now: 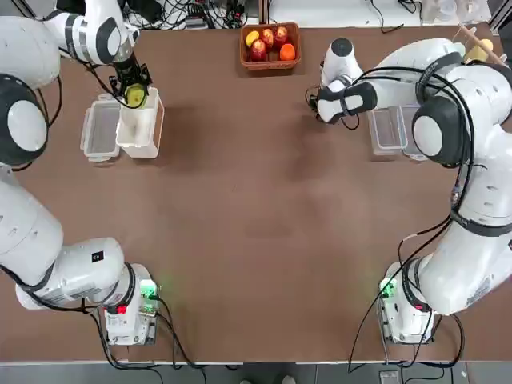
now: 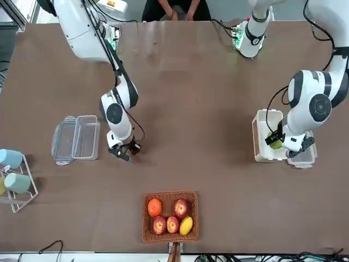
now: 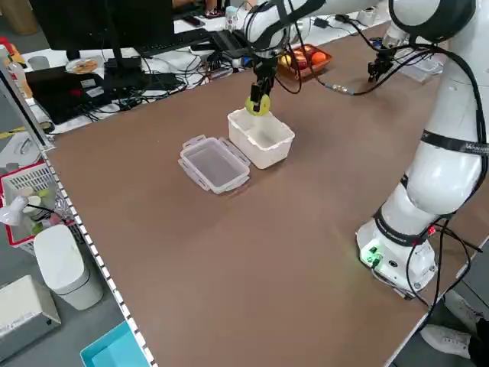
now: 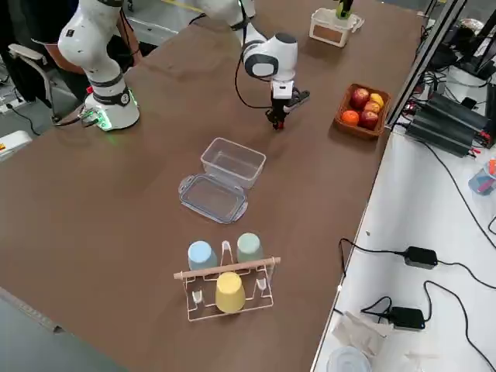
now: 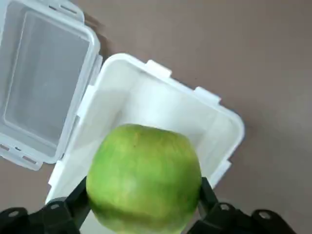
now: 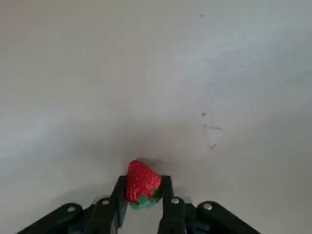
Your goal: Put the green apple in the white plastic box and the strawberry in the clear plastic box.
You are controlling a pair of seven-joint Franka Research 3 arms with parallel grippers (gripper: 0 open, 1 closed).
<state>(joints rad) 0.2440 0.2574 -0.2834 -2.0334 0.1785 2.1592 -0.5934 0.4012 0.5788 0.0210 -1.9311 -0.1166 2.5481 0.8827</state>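
Note:
The green apple (image 5: 144, 178) is gripped in my left gripper (image 1: 134, 94), which hangs just above the open white plastic box (image 1: 141, 128) at the far left of the table. In the left side view the apple (image 3: 257, 105) hovers over the box's far rim. My right gripper (image 6: 142, 195) is shut on the small red strawberry (image 6: 142, 183), low over the table; the top view puts this gripper (image 1: 317, 106) just left of the clear plastic box (image 1: 390, 130). In the front view the strawberry is hidden behind the fingers (image 2: 124, 153).
A clear lid tray (image 1: 100, 128) lies left of the white box. A brown basket (image 1: 270, 45) with red apples, an orange and a yellow fruit sits at the table's far edge. The clear box's lid (image 4: 212, 198) lies beside it; a cup rack (image 4: 225, 277) stands at the right end.

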